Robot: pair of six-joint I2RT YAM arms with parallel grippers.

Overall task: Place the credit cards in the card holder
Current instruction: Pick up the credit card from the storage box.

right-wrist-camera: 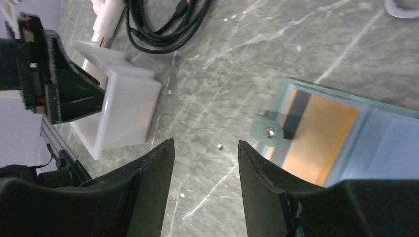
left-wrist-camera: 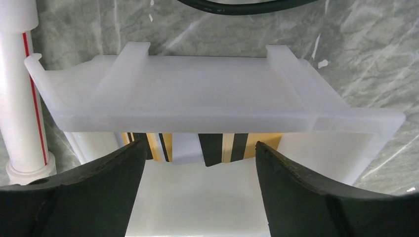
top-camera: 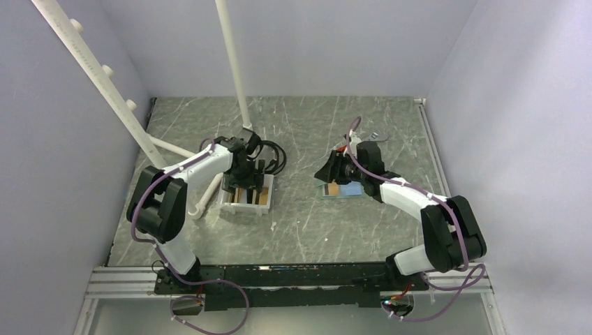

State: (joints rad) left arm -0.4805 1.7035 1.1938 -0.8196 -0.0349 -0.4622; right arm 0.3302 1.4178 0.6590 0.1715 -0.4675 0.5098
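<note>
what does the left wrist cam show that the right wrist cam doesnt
Only the left wrist view: the credit cards inside the white tray, gold with dark stripes, beyond the open left gripper, plus a white pipe with a red line.
Only the right wrist view: the card holder lying open on the table, one gold card in a translucent pocket, beside the open right gripper.
Both: the white tray, the black cable and the table.

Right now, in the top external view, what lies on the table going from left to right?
white pipe → white tray → card holder, lying open. The black cable and both grippers overlap these, so they are left out.
</note>
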